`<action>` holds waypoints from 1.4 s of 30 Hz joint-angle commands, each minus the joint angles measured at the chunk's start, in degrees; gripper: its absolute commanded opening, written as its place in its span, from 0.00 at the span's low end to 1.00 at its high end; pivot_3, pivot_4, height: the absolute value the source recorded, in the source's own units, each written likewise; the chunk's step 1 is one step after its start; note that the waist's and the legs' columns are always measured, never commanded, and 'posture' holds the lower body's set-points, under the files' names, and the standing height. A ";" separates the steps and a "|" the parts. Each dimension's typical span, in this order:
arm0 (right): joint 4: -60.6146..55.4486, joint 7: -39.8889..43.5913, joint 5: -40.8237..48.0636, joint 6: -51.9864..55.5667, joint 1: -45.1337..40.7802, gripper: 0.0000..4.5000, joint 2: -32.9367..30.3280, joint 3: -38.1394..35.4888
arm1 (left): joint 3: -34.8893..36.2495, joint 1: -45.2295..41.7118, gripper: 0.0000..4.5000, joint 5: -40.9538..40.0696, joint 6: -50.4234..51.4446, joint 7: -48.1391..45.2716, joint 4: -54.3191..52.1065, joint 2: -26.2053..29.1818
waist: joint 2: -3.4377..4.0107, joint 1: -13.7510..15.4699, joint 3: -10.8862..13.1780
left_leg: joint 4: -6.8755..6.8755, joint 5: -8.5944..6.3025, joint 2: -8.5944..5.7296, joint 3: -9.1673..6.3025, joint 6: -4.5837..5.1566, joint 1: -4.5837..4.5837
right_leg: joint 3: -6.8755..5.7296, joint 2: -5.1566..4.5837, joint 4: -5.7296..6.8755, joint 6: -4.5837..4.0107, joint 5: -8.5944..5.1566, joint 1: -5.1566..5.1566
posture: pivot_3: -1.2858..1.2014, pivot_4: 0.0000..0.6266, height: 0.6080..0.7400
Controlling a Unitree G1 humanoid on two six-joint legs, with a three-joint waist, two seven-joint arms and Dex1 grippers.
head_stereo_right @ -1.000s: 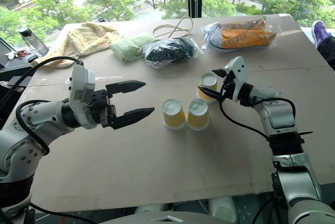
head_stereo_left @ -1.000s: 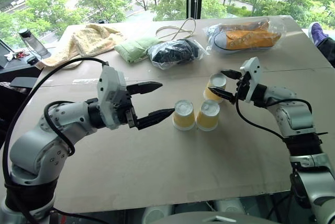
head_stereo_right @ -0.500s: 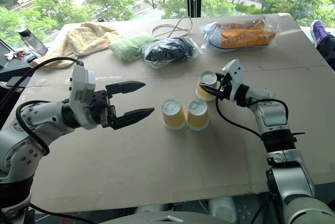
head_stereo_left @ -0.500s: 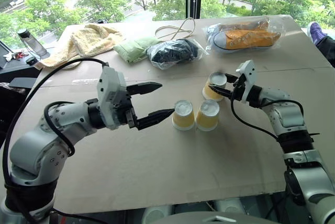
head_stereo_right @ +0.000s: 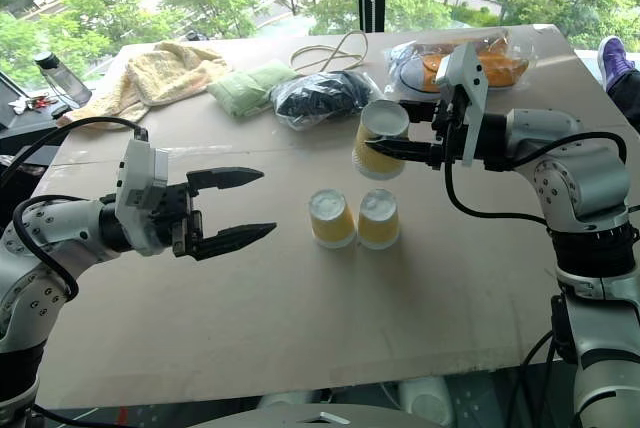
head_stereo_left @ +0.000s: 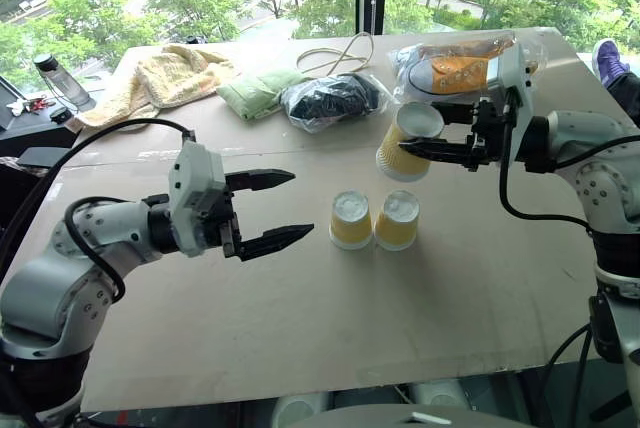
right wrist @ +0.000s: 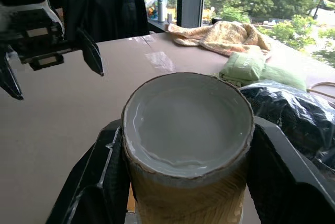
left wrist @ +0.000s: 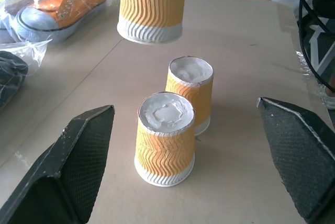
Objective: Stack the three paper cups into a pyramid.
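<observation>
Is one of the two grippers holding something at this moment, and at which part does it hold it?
The right gripper holds one paper cup by its ribbed yellow-orange side, upside down, in the air above the table. The left gripper is open and holds nothing.

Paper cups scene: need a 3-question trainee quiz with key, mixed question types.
1. True or false: the two base cups stand upside down, side by side on the table.
2. Which end effector holds the third cup? A) left B) right C) neither
3. Fill in: the lifted cup hangs above and behind the base pair, with its white base facing ____.

Key
1. True; their white bases face up and their sides look to be touching.
2. B; the right end effector is shut on the cup, clear of the table. The left end effector is open, holding nothing, level with the pair and off to their side.
3. Up, slightly tilted.
</observation>
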 commanded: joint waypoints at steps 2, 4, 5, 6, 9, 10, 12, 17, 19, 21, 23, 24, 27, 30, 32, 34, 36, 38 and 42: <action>-5.01 0.53 2.70 3.21 -0.42 0.49 -0.71 1.05 | 1.37 -1.12 1.00 -0.19 -1.46 -1.22 -0.34 0.65 | 0.00 0.04 0.00 | 0.00 0.01 -0.01 0.00 -0.01 -0.02 | 0.00 -0.02 0.00 0.00 0.00 -0.01 | 0.52 0.24 1.00; -5.47 0.15 2.63 3.50 -0.26 0.49 -0.52 1.45 | 1.54 -1.16 1.00 -0.50 -1.47 -1.48 -0.34 0.62 | 0.00 0.05 0.01 | 0.01 0.00 -0.01 0.00 -0.01 -0.03 | 0.00 -0.03 -0.01 0.00 0.00 -0.01 | 0.52 0.24 1.00; -5.72 0.26 2.21 3.32 -0.12 0.49 -0.43 2.25 | 1.55 -1.19 1.00 -0.48 -1.49 -1.62 -0.31 0.61 | 0.00 0.05 0.01 | 0.01 0.01 -0.02 0.00 -0.01 -0.03 | 0.00 -0.03 -0.01 0.00 0.00 -0.02 | 0.52 0.24 1.00; -5.88 0.27 1.81 3.12 0.01 0.49 -0.26 2.94 | 1.52 -1.23 1.00 -0.44 -1.49 -1.70 -0.29 0.56 | 0.00 0.05 0.01 | 0.01 0.01 -0.02 0.00 -0.01 -0.03 | 0.00 -0.03 -0.01 0.00 0.00 -0.02 | 0.52 0.24 1.00; -5.87 0.07 1.03 2.74 0.23 0.49 0.15 4.27 | 1.28 -1.47 1.00 -0.34 -1.40 -1.59 -0.34 0.34 | 0.00 0.00 0.01 | 0.01 0.04 -0.02 0.00 -0.07 -0.03 | 0.00 -0.02 0.02 0.00 0.00 -0.06 | 0.52 0.24 1.00; -5.92 -0.20 0.87 2.68 0.29 0.49 0.43 4.67 | 1.22 -1.47 1.00 -0.35 -1.39 -1.52 -0.42 0.23 | -0.01 0.01 0.00 | 0.01 0.05 -0.02 0.00 -0.08 -0.05 | 0.00 -0.02 0.03 0.00 0.00 -0.07 | 0.52 0.24 1.00; -5.85 -0.82 0.19 2.13 0.44 0.49 1.14 5.42 | 1.04 -1.53 1.00 -0.29 -1.38 -1.36 -0.54 0.08 | -0.01 -0.03 0.00 | 0.02 0.07 -0.02 0.01 -0.12 -0.12 | 0.02 -0.02 0.05 0.01 0.00 -0.15 | 0.52 0.24 1.00; -4.70 -0.78 -2.12 0.46 1.03 0.49 1.36 6.75 | 0.95 -1.19 1.00 -0.32 -1.27 -0.88 -1.04 -0.25 | -0.01 -0.02 0.00 | 0.02 0.08 -0.02 0.01 -0.14 -0.22 | 0.00 -0.02 0.05 0.01 0.00 -0.24 | 0.52 0.24 1.00; -4.07 -0.78 -2.90 -0.07 1.01 0.49 1.41 6.82 | 1.00 -0.98 1.00 -0.27 -1.27 -0.82 -1.14 -0.31 | -0.01 -0.02 0.00 | 0.05 0.08 -0.02 0.01 -0.14 -0.32 | 0.00 -0.02 0.06 0.01 0.01 -0.33 | 0.52 0.24 1.00; -3.74 -0.62 -3.02 -0.05 0.98 0.49 1.55 6.70 | 0.98 -0.92 1.00 -0.20 -1.26 -0.68 -1.18 -0.36 | -0.01 -0.03 0.00 | 0.07 0.09 -0.02 0.01 -0.14 -0.36 | -0.01 -0.02 0.06 0.01 0.01 -0.37 | 0.52 0.24 1.00; -3.69 -0.29 -2.76 0.20 1.02 0.49 1.63 6.59 | 0.94 -0.91 1.00 -0.17 -1.28 -0.57 -1.21 -0.39 | -0.01 -0.05 0.00 | 0.08 0.09 -0.02 0.01 -0.15 -0.39 | -0.01 -0.02 0.06 0.01 0.01 -0.40 | 0.52 0.24 1.00; -3.73 -0.11 -2.62 0.35 1.06 0.72 1.58 6.58 | 0.93 -0.89 1.00 -0.14 -1.31 -0.55 -1.22 -0.40 | -0.01 -0.05 0.00 | 0.08 0.09 -0.02 0.01 -0.15 -0.40 | -0.02 -0.01 0.06 0.01 0.01 -0.42 | 0.52 0.24 1.00; -3.97 0.11 -2.21 0.84 1.22 0.99 1.45 6.33 | 0.98 -0.74 1.00 -0.03 -1.38 -0.60 -1.20 -0.35 | -0.01 -0.05 0.00 | 0.07 0.09 -0.02 0.00 -0.15 -0.42 | -0.02 -0.01 0.06 0.01 0.01 -0.44 | 0.52 0.24 1.00; -4.33 0.20 -1.25 1.48 1.22 0.99 1.57 5.73 | 1.02 -0.69 1.00 0.05 -1.44 -0.70 -1.07 -0.30 | -0.01 -0.05 0.00 | 0.08 0.09 -0.02 0.00 -0.15 -0.42 | -0.02 -0.01 0.06 0.01 0.01 -0.44 | 0.52 0.24 1.00; -4.60 0.34 -0.65 1.77 1.25 0.99 1.43 5.39 | 0.84 -0.79 1.00 0.26 -1.60 -0.78 -0.89 -0.34 | -0.01 -0.05 0.00 | 0.08 0.09 -0.02 0.00 -0.14 -0.42 | -0.02 -0.01 0.06 0.01 0.01 -0.44 | 0.52 0.24 1.00; -4.85 0.44 -0.17 2.01 1.43 0.99 0.96 4.96 | 0.78 -0.84 1.00 0.31 -1.67 -0.85 -0.84 -0.35 | -0.01 -0.05 0.00 | 0.08 0.09 -0.02 0.00 -0.15 -0.42 | -0.02 -0.01 0.07 0.01 0.01 -0.44 | 0.52 0.24 1.00; -5.16 0.81 0.54 2.27 1.88 0.99 -0.16 3.92 | 0.91 -0.83 1.00 0.20 -1.61 -0.86 -0.89 -0.33 | -0.01 -0.04 0.00 | 0.08 0.09 -0.02 0.00 -0.15 -0.42 | -0.03 -0.01 0.07 0.01 0.01 -0.44 | 0.52 0.24 1.00; -5.82 1.67 1.90 2.84 2.80 0.99 -2.02 2.13 | 1.08 -0.58 1.00 0.13 -1.55 -0.86 -0.89 -0.34 | -0.01 -0.01 0.00 | 0.08 0.09 -0.02 0.00 -0.14 -0.44 | -0.03 -0.02 0.06 0.01 0.01 -0.44 | 0.52 0.24 1.00; -7.09 2.99 4.74 4.47 6.18 0.99 -6.41 -1.90 | 0.79 1.21 1.00 0.20 -1.90 -0.40 -1.22 -1.50 | -0.01 0.22 0.00 | 0.10 0.08 -0.03 -0.01 -0.14 -0.48 | -0.05 -0.03 0.04 0.01 0.01 -0.44 | 0.52 0.24 1.00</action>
